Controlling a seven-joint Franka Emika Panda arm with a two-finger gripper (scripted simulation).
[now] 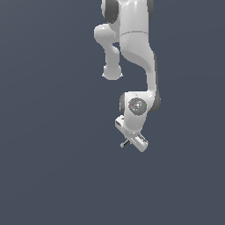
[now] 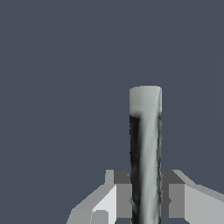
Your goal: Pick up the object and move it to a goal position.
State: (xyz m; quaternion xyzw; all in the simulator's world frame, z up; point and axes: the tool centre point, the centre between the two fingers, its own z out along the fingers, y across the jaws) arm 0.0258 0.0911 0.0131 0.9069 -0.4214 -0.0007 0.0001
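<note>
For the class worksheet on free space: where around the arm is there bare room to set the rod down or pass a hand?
Bare grey floor runs along the exterior view's left, right and bottom. The only crowded strip is around the arm, from the top centre down to the tool. In the wrist view, the tool is shut on the rod with bare floor beyond.

A white robot arm [image 1: 132, 44] descends from the top of the exterior view, bending at the elbow, its wrist angled downward. The hand [image 1: 132, 139] tilts diagonally. In the wrist view, both fingers [image 2: 124, 199] press against a rod [image 2: 145, 153] clamped between them.
</note>
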